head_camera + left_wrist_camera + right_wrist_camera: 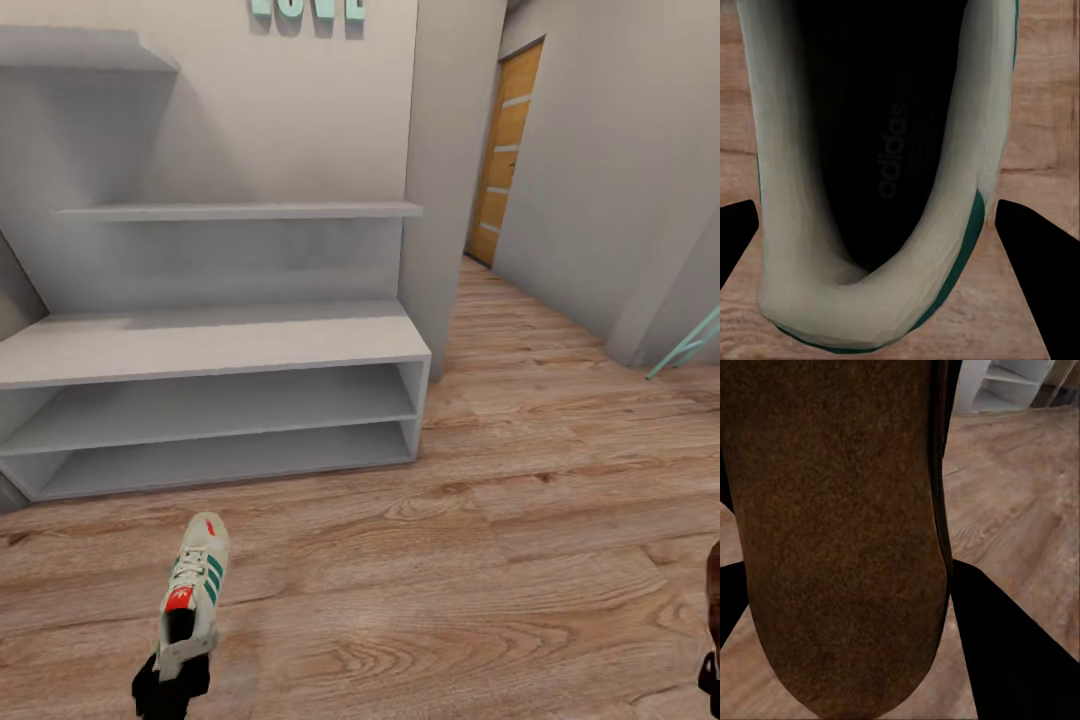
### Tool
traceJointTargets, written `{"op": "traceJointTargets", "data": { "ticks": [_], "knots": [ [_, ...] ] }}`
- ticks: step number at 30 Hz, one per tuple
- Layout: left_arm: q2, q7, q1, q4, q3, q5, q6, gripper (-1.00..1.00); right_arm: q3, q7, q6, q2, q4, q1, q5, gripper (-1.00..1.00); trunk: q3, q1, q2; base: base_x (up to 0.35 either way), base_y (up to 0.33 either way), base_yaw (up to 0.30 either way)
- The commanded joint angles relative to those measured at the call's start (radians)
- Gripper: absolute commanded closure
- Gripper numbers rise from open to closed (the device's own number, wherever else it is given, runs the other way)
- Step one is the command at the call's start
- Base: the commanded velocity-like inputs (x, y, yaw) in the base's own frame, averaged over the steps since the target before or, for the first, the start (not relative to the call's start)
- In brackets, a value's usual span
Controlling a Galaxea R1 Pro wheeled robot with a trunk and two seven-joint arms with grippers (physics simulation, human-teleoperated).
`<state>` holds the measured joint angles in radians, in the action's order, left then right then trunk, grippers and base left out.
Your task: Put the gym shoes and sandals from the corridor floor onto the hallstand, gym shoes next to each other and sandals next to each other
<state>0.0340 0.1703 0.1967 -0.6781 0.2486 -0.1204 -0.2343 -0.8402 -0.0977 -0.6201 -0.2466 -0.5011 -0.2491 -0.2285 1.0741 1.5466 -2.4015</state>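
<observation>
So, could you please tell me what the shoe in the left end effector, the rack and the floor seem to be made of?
The gym shoe looks like matte cream leather or a synthetic, with green stripes and white laces. The hallstand reads as smooth, pale grey painted board with no visible grain. The corridor floor appears to be warm brown wood planks or wood-look laminate, going by its grain and seams.

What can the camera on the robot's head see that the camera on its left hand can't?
Head view alone: the wide pale-grey hallstand with its two open shelves, an orange wooden door down the corridor, and the gym shoe's white laces and green stripes.

Left wrist view alone: the dark inside of the cream-white gym shoe, with "adidas" printed on its insole.

Both: that gym shoe, heel held in the left gripper, above the brown wood-plank floor.
</observation>
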Motion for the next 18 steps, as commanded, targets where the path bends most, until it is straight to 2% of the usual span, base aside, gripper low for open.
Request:
{"op": "traceJointTargets", "data": {
  "ticks": [1, 4, 6, 8, 10, 11, 12, 14, 15, 16, 18],
  "knots": [
    [0.002, -0.023, 0.064, -0.004, 0.005, -0.016, 0.111, 1.00, -0.046, -0.004, 0.029, -0.040, -0.002, -0.001, -0.012, 1.00, 0.001, 0.000, 0.000, 0.000, 0.000, 0.000],
    [0.002, -0.077, 0.133, -0.004, 0.005, -0.019, 0.222, 1.00, -0.075, -0.004, 0.105, -0.097, -0.010, -0.001, -0.007, 1.00, 0.001, 0.000, 0.000, 0.000, 0.000, 0.000],
    [0.002, -0.111, 0.186, -0.003, 0.004, -0.020, 0.289, 1.00, -0.086, -0.002, 0.215, -0.143, -0.016, -0.001, -0.005, 1.00, 0.001, 0.000, 0.000, 0.000, 0.000, 0.000],
    [0.003, -0.122, 0.227, -0.003, 0.004, -0.021, 0.323, 1.00, -0.088, -0.001, 0.293, -0.158, -0.031, -0.001, -0.005, 1.00, 0.001, 0.000, 0.000, 0.000, 0.000, 0.000],
    [0.003, -0.126, 0.258, -0.003, -0.004, -0.022, 0.343, 1.00, -0.086, -0.001, 0.318, -0.157, -0.052, -0.001, -0.005, 1.00, 0.001, 0.000, 0.000, 0.000, 0.000, 0.000],
    [0.001, -0.125, 0.293, -0.003, -0.067, -0.023, 0.404, 1.00, -0.083, -0.001, 0.334, -0.145, -0.087, -0.001, -0.005, 1.00, 0.001, 0.000, 0.000, 0.000, 0.000, 0.000],
    [0.001, -0.124, 0.298, -0.004, -0.080, -0.023, 0.415, 1.00, -0.083, -0.001, 0.335, -0.143, -0.092, -0.001, -0.005, 1.00, 0.001, 0.000, 0.000, 0.000, 0.000, 0.000],
    [0.000, -0.125, 0.304, -0.003, -0.095, -0.023, 0.429, 1.00, -0.081, -0.001, 0.336, -0.134, -0.095, -0.001, -0.005, 1.00, 0.001, 0.000, 0.000, 0.000, 0.000, 0.000],
    [-0.001, -0.126, 0.306, -0.005, -0.100, -0.024, 0.433, 1.00, -0.080, 0.000, 0.335, -0.115, -0.096, -0.001, -0.006, 1.00, 0.001, 0.000, 0.000, 0.000, 0.000, 0.000],
    [0.000, -0.125, 0.380, -0.001, -0.104, -0.022, 0.458, 1.00, -0.069, 0.002, 0.333, -0.085, -0.092, -0.001, -0.008, 1.00, 0.001, 0.000, 0.000, 0.000, 0.000, 0.000],
    [0.000, -0.120, 0.401, -0.001, -0.103, -0.024, 0.490, 1.00, -0.067, 0.002, 0.333, -0.082, -0.092, -0.001, -0.009, 1.00, 0.001, 0.000, 0.000, 0.000, 0.000, 0.000]
  ]
}}
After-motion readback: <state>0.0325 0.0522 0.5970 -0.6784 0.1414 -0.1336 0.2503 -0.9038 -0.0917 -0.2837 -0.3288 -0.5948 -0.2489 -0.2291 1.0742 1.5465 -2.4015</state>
